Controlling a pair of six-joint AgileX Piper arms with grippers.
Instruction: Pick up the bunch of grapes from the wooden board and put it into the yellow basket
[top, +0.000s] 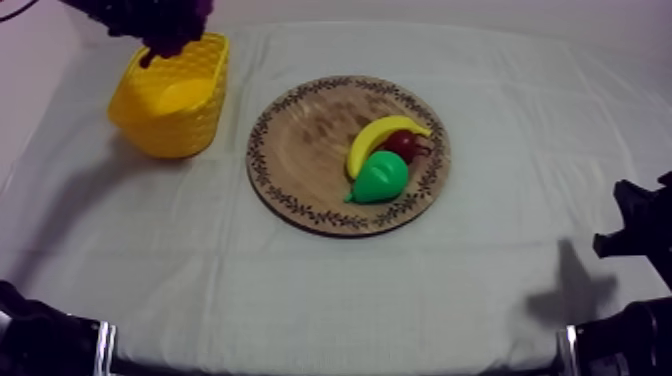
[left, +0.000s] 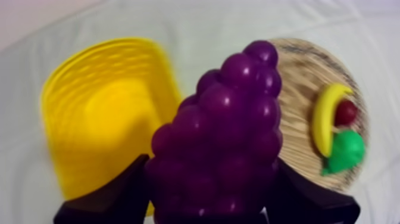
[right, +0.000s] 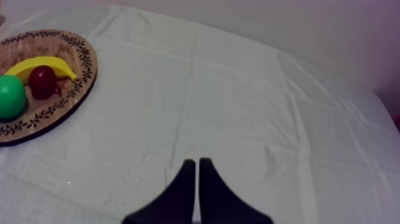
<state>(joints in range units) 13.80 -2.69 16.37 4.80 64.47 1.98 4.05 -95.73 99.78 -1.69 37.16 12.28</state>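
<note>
The grapes (left: 226, 137) are off the board, clamped between the two fingers of the left gripper (left: 209, 199). The fingers are spread wide round the bunch's broad end, and its narrow tip points away from the gripper. In the top view gripper and bunch hang above the far rim of the basket (top: 165, 125), which stands at the far left of the table.

Just right of the basket, near the middle, lies the board (top: 300, 150). On its right half the banana (top: 385, 135) curves over the small red fruit (top: 405, 145). The pear (top: 380, 178) lies on the near side, touching the banana.

The right gripper (right: 197, 173) has its fingers pressed together on nothing. It is over bare cloth (top: 400, 280), well right of the board.
</note>
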